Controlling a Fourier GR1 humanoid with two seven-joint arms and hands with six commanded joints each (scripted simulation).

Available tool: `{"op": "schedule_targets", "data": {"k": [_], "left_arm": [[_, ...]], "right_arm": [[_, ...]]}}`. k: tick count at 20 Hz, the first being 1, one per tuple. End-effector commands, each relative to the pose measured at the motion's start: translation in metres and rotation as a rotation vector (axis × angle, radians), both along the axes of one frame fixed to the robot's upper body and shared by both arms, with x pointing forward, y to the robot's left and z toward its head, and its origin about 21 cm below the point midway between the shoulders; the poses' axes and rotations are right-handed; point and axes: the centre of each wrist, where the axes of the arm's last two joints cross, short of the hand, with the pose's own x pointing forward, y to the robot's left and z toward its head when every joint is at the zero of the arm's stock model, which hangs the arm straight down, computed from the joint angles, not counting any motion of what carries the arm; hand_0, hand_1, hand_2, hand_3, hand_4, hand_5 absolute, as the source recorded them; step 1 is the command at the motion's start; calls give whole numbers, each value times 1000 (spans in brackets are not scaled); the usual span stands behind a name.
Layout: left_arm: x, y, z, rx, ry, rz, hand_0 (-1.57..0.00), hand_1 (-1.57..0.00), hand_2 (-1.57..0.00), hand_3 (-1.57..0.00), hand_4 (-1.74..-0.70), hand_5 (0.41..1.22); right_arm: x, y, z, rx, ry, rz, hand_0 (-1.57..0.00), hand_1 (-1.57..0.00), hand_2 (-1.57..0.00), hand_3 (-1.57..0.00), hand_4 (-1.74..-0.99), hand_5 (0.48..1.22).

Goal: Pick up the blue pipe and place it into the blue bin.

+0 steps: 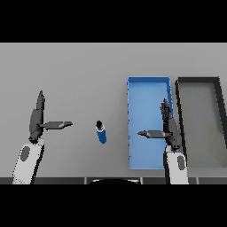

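Reaching for the blue pipe comes first: my right hand hangs spread over the blue bin, left hand spread too, so I'd approach low, sideways.

A blue pipe, a blue bin and a dark bin are being carried by the grey table. The bins are being kept side by side, the pipe lying apart, left of them.
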Motion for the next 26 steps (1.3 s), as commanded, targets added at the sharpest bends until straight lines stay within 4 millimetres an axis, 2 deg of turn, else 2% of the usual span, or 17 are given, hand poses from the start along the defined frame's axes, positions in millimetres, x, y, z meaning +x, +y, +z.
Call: {"op": "schedule_targets", "data": {"k": [1,6,7,9,12,13,14,16,20,22,24,26], "left_arm": [[-1,0,0,1,-6,-1,1,1,1,1,-1074,591],[-9,2,0,7,-23,-5,1,1,1,1,-1074,591],[-13,12,7,74,-20,-174,1,1,1,1,-1074,591],[-15,31,17,138,9,-331,1,1,1,1,-1074,589],[-15,33,18,149,37,-405,1,1,1,1,-1078,591],[-14,35,20,153,39,-406,1,1,1,1,-1080,596],[-15,29,17,148,43,-427,1,1,1,1,-1080,600],[-19,34,21,142,33,-463,1,1,1,1,-1086,605],[-39,19,19,127,58,-646,1,1,1,1,-1102,554],[-41,8,19,117,87,-708,1,1,1,1,-1124,514],[-47,-13,13,102,93,-778,1,1,1,1,-1158,497],[-51,-32,8,118,86,-799,1,1,1,1,-1176,484]], "right_arm": [[-1,0,0,1,-2,-1,1,1,1,1,-1225,617],[-10,2,-1,-4,-13,2,1,1,1,1,-1225,617],[-18,-3,2,-92,-65,61,1,1,1,1,-1225,617],[-30,-8,9,-183,-101,123,1,1,1,1,-1225,618],[-38,-3,8,-243,-76,145,1,1,1,1,-1215,618],[-37,-2,10,-260,-78,141,1,1,1,1,-1203,614],[-36,-3,12,-268,-79,128,1,1,1,1,-1196,609],[-36,-4,14,-274,-62,117,1,1,1,1,-1185,597],[-36,-6,15,-277,-97,149,1,1,1,1,-1198,607],[-37,-1,13,-281,-84,155,1,1,1,1,-1205,611],[-35,-6,15,-288,-92,153,1,1,1,1,-1208,612],[-39,-4,13,-284,-86,153,1,1,1,1,-1212,613]]}}
